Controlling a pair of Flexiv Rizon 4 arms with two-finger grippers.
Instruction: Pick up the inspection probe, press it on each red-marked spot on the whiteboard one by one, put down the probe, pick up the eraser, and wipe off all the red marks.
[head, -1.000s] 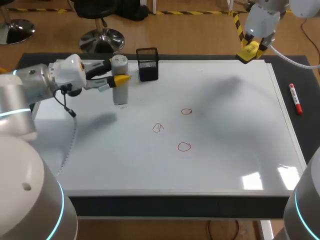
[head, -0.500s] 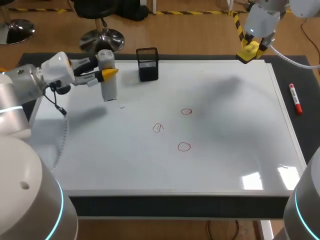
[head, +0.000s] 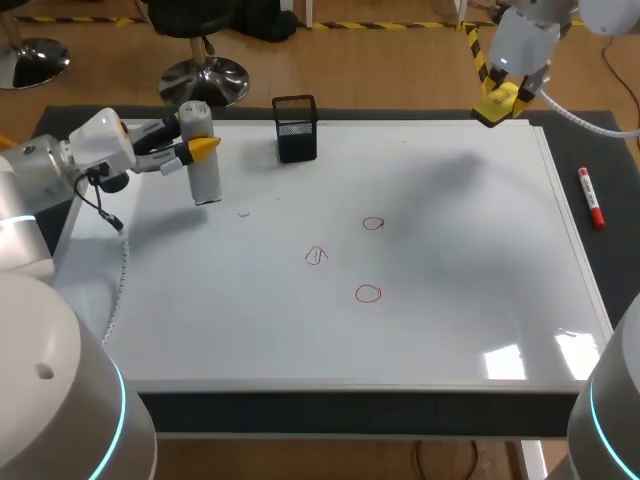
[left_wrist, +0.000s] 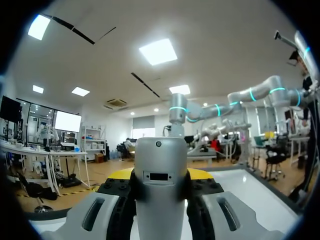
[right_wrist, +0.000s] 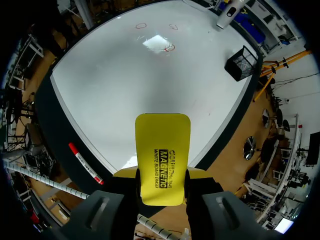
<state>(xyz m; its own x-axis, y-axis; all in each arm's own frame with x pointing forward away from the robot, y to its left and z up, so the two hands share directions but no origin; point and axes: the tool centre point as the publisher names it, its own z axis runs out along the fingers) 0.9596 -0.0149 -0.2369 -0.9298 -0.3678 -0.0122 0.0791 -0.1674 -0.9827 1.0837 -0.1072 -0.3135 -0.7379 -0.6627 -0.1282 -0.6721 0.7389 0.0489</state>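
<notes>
The inspection probe (head: 204, 170), a silver cylinder, stands upright over the far left part of the whiteboard (head: 450, 250), with my left gripper (head: 198, 148) shut on its upper half. In the left wrist view the probe (left_wrist: 161, 190) fills the gap between the fingers of the left gripper (left_wrist: 160, 176). Three red marks (head: 373, 223) (head: 316, 256) (head: 368, 293) lie near the board's middle. My right gripper (head: 497, 103) hangs above the far right corner, shut on the yellow eraser (right_wrist: 162, 157).
A black mesh holder (head: 295, 128) stands at the board's far edge, right of the probe. A red marker (head: 591, 197) lies on the dark table beyond the board's right edge. A tiny dark speck (head: 243, 212) sits on the board near the probe.
My left arm has carried the probe leftward and a little farther back, away from the mesh holder. The right arm and eraser have not moved.
</notes>
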